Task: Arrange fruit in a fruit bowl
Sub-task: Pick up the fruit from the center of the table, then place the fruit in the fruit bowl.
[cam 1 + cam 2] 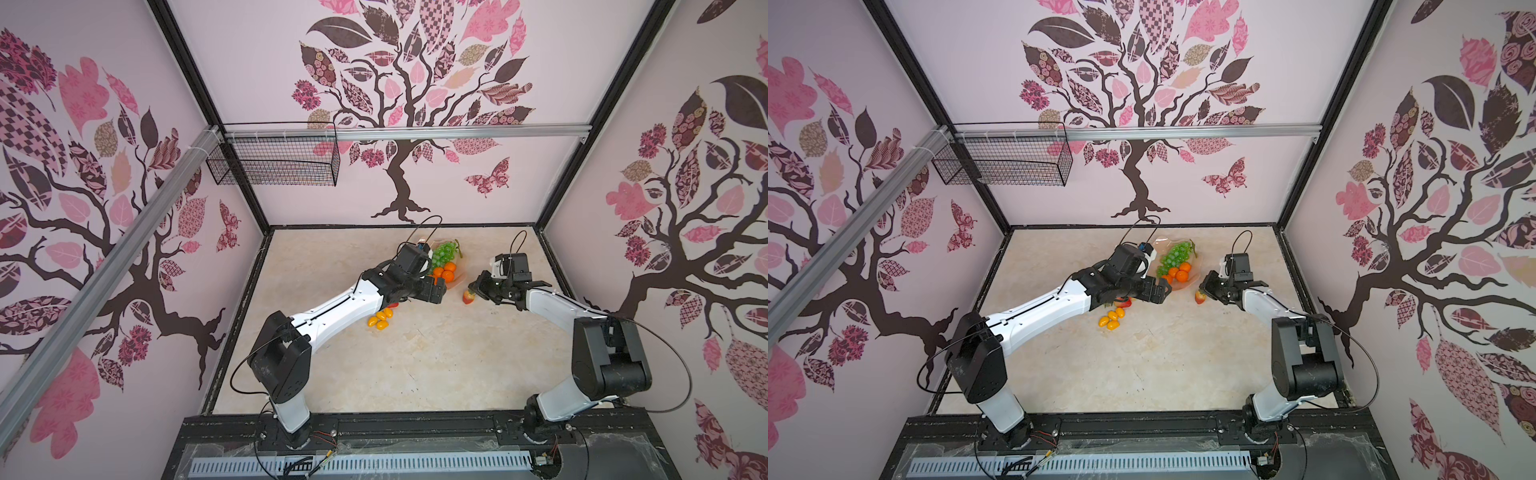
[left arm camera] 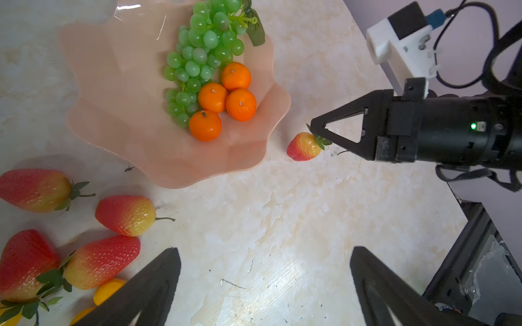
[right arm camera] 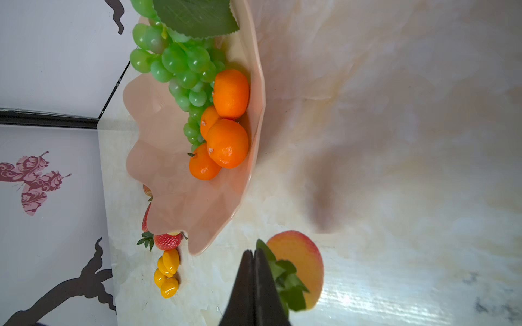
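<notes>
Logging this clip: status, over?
Left claw open, empty. Right claw shut at strawberry leaves, grip unconfirmed. Bowl holds grapes, four tangerines. No obstruction seen.

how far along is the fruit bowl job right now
Done: the green grape bunch and four round orange tangerines lie in the peach-pink scalloped bowl. In hand: the right end effector is shut on the leafy cap of a lone red-yellow toy strawberry beside the bowl. Remaining: four more strawberries and the yellow oval tomatoes on the table; the left end effector is open, empty.
</notes>
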`<state>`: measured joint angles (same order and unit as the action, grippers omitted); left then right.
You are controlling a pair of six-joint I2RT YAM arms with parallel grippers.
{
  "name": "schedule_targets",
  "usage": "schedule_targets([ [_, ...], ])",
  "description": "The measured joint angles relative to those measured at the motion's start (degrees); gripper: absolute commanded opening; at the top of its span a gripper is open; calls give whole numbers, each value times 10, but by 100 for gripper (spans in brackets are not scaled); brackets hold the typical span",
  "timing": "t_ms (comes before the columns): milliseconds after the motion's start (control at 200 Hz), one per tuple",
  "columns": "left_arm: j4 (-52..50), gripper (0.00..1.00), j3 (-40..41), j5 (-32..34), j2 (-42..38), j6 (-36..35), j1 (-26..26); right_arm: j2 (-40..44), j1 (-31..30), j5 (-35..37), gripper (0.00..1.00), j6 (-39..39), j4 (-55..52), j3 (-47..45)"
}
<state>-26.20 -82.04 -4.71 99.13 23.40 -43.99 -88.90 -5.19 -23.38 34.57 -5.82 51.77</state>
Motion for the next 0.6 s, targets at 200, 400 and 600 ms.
schedule_targets([
  [200,10,98,3,-11,0,18,28,13,0,0,0,-3,-30,41],
  [400,13,98,3,-14,0,26,43,13,-12,-1,0,0,-35,100],
  [600,14,98,3,-16,0,37,63,5,-38,-2,0,4,-36,146],
])
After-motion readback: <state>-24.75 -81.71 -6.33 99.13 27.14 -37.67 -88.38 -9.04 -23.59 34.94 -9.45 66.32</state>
